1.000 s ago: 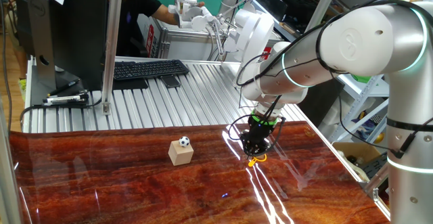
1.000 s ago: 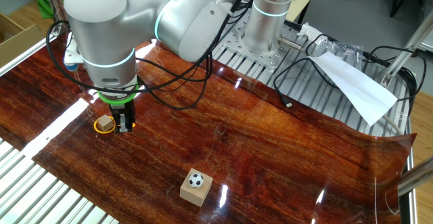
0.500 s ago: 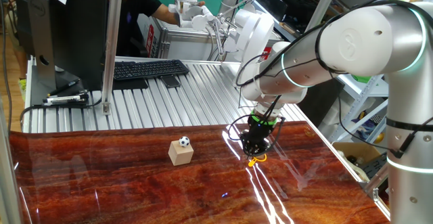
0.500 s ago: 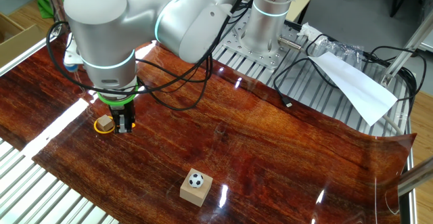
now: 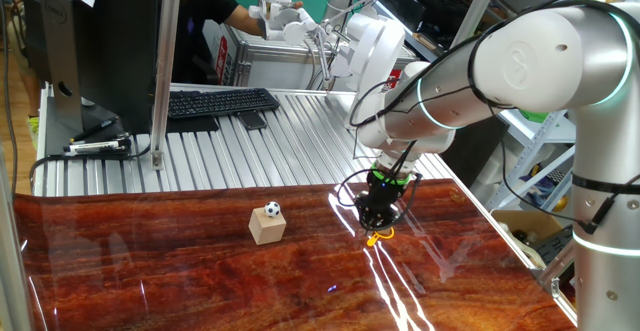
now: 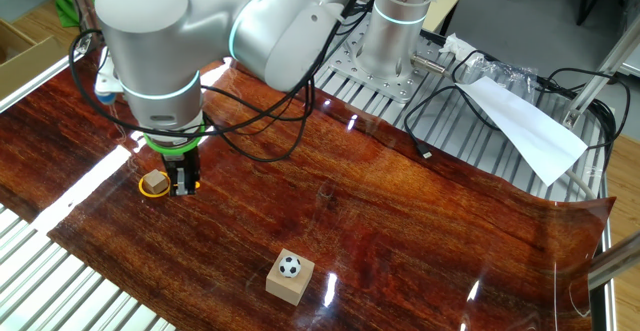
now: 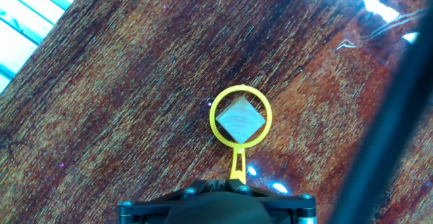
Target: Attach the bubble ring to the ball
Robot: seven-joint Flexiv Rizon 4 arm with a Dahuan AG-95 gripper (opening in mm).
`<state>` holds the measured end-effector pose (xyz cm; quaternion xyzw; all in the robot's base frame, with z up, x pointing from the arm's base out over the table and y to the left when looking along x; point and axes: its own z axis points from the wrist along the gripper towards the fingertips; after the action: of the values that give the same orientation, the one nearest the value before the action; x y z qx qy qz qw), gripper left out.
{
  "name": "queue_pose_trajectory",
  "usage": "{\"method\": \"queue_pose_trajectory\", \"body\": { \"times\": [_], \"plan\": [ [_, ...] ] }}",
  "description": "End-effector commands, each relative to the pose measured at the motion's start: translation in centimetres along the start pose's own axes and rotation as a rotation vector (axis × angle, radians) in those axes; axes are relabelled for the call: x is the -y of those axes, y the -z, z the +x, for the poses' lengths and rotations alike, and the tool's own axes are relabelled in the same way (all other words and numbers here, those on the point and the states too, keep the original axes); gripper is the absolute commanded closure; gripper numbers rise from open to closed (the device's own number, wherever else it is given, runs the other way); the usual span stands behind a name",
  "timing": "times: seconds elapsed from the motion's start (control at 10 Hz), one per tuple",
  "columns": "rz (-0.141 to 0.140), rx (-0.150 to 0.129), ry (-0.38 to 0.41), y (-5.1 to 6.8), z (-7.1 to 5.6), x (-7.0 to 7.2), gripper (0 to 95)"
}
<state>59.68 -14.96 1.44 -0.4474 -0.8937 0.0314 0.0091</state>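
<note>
The yellow bubble ring [image 7: 216, 126] lies flat on the wooden table, its loop around a small tan cube [image 7: 239, 121]. Its stem runs back between my fingers. My gripper [image 7: 237, 181] stands upright over the stem, shut on it, low at the table. The ring shows under the gripper in one fixed view [image 5: 381, 237] and beside it in the other fixed view [image 6: 150, 194]. The black-and-white ball [image 5: 272, 209] sits on top of a second tan cube [image 5: 267, 229], well to the left of my gripper [image 5: 378, 221]. In the other fixed view the ball [image 6: 289, 266] is near the front edge.
A keyboard [image 5: 220, 101] and a monitor stand sit on the ribbed metal surface behind the table. A person works at the back. A sheet of paper [image 6: 525, 126] and cables [image 6: 440, 101] lie at the far right.
</note>
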Motion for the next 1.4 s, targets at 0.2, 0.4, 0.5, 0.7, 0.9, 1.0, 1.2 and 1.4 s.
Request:
{"method": "queue_pose_trajectory", "body": {
  "times": [0.2, 0.4, 0.5, 0.7, 0.9, 1.0, 1.2, 1.4],
  "plan": [
    [0.001, 0.006, 0.018, -0.1, 0.0, 0.0, 95.0],
    [-0.002, -0.001, 0.031, -0.1, 0.0, 0.0, 95.0],
    [0.001, -0.003, 0.027, -0.1, 0.0, 0.0, 95.0],
    [0.004, -0.004, 0.016, -0.3, -0.1, 0.0, 95.0],
    [0.010, -0.002, 0.002, -1.2, -0.9, -0.6, 95.0],
    [0.011, -0.003, -0.002, -1.4, -1.3, -0.8, 95.0],
    [0.035, -0.019, -0.005, -1.4, -2.0, -1.1, 76.0],
    [0.049, -0.021, -0.007, -1.5, -2.4, -1.2, 76.0]
  ]
}}
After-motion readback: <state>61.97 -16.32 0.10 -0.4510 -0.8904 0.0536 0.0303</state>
